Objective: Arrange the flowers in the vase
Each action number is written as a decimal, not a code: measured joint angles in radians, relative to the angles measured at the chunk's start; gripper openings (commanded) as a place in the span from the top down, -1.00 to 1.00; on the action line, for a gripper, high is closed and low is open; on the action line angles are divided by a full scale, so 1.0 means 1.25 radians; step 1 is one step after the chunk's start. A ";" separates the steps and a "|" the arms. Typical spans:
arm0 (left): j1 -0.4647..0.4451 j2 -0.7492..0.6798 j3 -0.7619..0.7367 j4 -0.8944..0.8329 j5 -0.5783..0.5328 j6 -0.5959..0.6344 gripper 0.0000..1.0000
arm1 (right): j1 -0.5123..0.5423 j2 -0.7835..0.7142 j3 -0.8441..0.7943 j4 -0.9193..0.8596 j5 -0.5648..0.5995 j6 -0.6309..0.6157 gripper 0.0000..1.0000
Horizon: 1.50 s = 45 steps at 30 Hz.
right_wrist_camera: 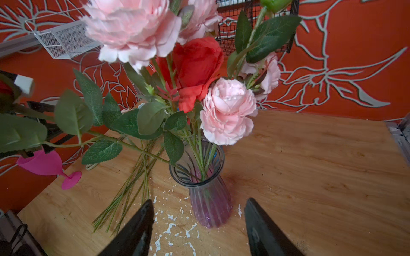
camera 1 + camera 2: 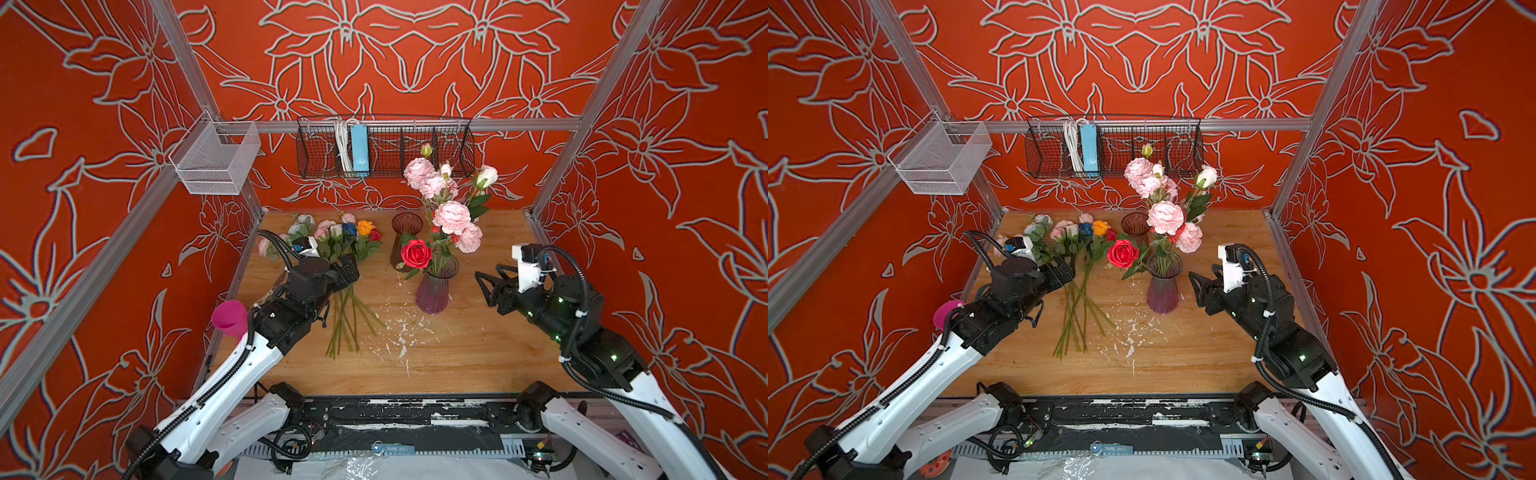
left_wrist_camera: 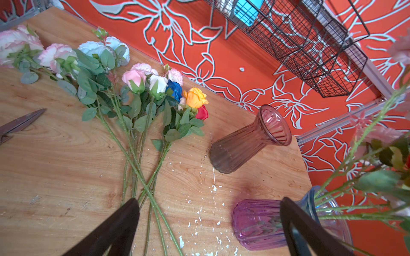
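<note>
While the wooden table [image 2: 478,345] carries a purple vase [image 2: 433,293] already holding pink blooms and a red rose, the remaining flowers [image 2: 345,243] lie loose to its left, heads toward the back wall. They look light and springy, with soft heads that would crush, so the bare lower stems [image 2: 345,328] seem the place to pinch. The left gripper [image 3: 209,199] hovers over those stems, jaws wide and empty; the right gripper [image 2: 487,272], beside the vase, is also parted, holding nothing.

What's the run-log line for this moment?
left fingers: open, above loose green-stemmed flowers | right fingers: open, beside purple ribbed glass vase | vase: partly filled
</note>
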 measured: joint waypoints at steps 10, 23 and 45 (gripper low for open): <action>0.134 0.002 0.001 -0.092 0.073 -0.025 -0.74 | 0.000 -0.092 -0.058 -0.005 0.127 0.070 -0.24; 0.236 0.240 0.002 -0.121 0.211 -0.028 0.09 | 0.000 -0.074 -0.241 0.045 0.195 0.192 0.52; 0.384 0.639 0.058 0.178 0.360 -0.107 0.47 | 0.000 -0.106 -0.250 0.063 0.179 0.195 0.52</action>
